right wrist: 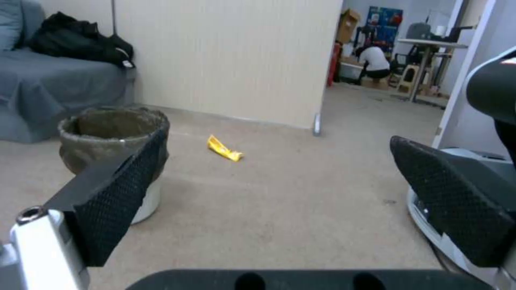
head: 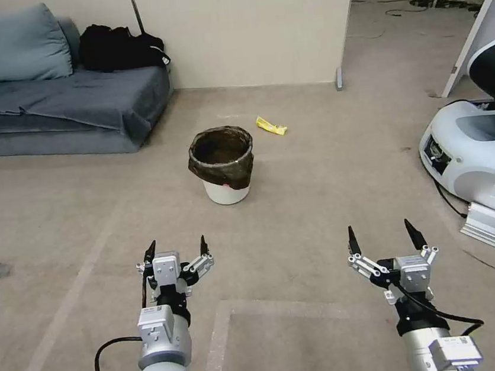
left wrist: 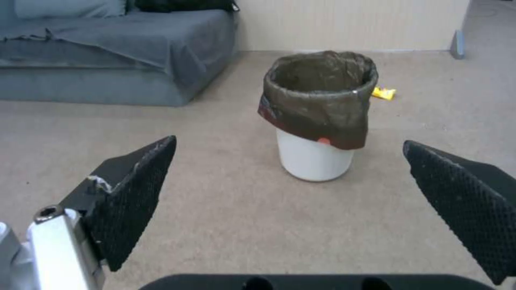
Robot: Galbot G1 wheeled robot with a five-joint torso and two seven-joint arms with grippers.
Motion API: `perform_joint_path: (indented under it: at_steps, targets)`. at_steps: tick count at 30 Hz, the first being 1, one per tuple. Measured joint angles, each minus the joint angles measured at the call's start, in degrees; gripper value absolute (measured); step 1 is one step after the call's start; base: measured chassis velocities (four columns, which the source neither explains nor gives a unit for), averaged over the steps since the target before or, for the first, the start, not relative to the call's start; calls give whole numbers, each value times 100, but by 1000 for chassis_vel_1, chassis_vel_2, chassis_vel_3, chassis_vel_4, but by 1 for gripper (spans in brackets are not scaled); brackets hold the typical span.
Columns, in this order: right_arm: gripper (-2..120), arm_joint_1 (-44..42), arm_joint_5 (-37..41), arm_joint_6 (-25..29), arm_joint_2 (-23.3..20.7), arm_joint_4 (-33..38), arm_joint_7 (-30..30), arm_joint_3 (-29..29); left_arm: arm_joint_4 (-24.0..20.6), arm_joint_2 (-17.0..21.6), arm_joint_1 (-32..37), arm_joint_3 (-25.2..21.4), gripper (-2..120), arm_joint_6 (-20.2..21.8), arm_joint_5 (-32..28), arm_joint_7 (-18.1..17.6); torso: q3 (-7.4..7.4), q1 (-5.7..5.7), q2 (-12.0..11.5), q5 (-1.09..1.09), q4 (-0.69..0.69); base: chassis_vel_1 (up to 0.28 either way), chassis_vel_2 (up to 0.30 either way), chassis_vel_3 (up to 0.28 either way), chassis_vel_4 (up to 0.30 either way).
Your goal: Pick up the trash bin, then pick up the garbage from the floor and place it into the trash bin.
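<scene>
Your left hand, open like the right hand, sits nearer the upright trash bin at its one o'clock, apart.

We hold both arms stretched forward, low in the frame. Our left gripper sits at lower left, fingers spread wide and pointing up-frame. Our right gripper sits at lower right, fingers likewise spread wide, holding nothing.
</scene>
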Motion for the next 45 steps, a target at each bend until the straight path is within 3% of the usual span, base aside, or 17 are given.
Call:
perform_joint_path:
  at_steps: [38, 45]
  targets:
    - [100, 23, 19, 31, -2, -66, -202, 6, 20, -106, 17, -31, 100, -62, 179, -30, 1, 1, -1, 2, 0, -214, 215, 210, -214]
    - [100, 74, -5, 204, -2, -147, -262, -5, 58, -135, 14, -21, 100, -90, 188, -54, 1, 1, -1, -1, 0, -95, 75, 88, -79]
